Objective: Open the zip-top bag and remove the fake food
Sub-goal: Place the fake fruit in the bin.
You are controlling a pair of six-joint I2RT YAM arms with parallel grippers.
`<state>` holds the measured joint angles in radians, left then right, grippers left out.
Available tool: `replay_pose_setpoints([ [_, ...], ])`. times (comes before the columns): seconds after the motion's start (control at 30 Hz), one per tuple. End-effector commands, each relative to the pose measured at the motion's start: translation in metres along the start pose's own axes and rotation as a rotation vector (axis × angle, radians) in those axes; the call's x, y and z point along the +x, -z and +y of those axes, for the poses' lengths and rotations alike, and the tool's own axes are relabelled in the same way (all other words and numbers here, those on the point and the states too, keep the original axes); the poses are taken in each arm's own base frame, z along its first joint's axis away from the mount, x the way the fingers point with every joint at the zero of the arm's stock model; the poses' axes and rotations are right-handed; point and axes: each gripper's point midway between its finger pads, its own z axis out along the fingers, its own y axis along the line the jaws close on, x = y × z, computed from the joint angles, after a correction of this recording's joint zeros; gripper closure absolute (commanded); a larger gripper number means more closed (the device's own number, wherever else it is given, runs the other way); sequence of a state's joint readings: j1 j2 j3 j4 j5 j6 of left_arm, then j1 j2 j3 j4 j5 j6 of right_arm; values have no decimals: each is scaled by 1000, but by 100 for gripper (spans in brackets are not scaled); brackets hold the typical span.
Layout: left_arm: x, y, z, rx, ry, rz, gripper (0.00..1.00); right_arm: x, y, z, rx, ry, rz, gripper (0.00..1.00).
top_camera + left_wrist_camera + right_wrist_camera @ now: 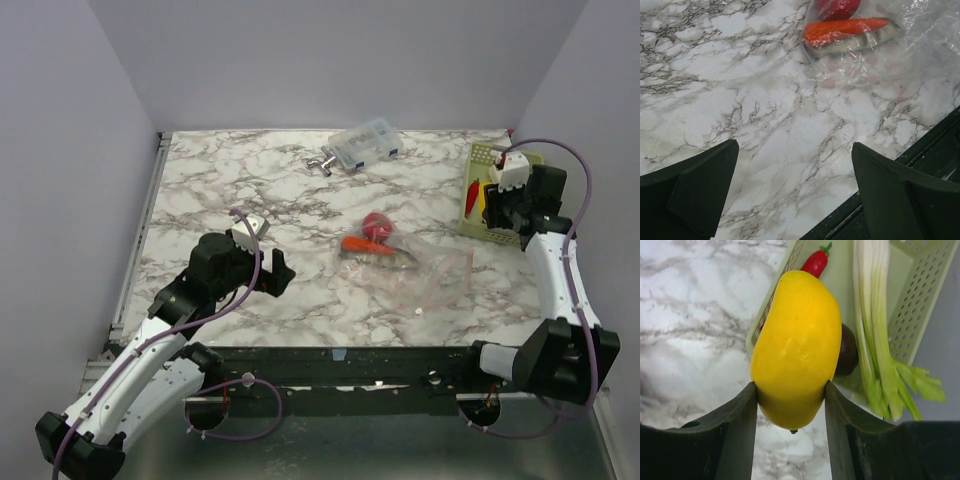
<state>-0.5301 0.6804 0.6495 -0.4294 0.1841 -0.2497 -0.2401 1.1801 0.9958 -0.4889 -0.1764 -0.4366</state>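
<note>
**Mango Held at the Basket, Bag Lying Mid-Surface**

The clear, crinkly zip-top plastic bag lay flat near the middle of the white, grey-veined marble surface. Its pink zipper strip was towards the right side. An orange plastic carrot and a red rounded toy piece lay touching each other at the bag's left end. Whether the red piece sat fully inside the plastic could not be told.

At the far right, the right gripper held a yellow plastic mango between both fingers, over the rim of a pale green perforated plastic basket. In the basket lay a small red chilli pepper, a pale green-white celery stalk and a dark purple piece just behind the mango.

The left gripper hung with its jaws spread wide and nothing between them, above bare marble left of the bag.

Along the far edge sat a small rigid clear box with blue contents, and a small metal fitting just beside it.
</note>
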Motion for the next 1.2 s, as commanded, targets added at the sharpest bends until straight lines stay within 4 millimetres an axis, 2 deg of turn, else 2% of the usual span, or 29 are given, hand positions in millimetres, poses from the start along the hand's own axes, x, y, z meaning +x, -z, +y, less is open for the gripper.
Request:
replay_pose_setpoints([
  [0.0, -9, 6, 5, -31, -18, -32, 1, -45, -38, -32, 68, -85, -122, 74],
  [0.13, -11, 8, 5, -36, -20, -45, 1, -42, -73, -36, 45, -155, -87, 74],
  [0.23, -12, 8, 6, -38, -22, -47, 1, -37, -92, -37, 41, -216, -67, 74],
  [0.73, -11, 8, 10, -59, -21, -49, 1, -14, -150, -42, 59, -352, 17, 69],
  [0.93, -13, 9, 10, -62, -23, -58, 1, -6, -161, -39, 36, -363, 64, 50],
  [1.07, -15, 11, 8, -55, -26, -75, 1, -12, -155, -40, 41, -359, 48, 35],
  [1.17, -17, 12, 6, -44, -29, -86, 1, -18, -148, -40, 40, -349, 29, 27],
])
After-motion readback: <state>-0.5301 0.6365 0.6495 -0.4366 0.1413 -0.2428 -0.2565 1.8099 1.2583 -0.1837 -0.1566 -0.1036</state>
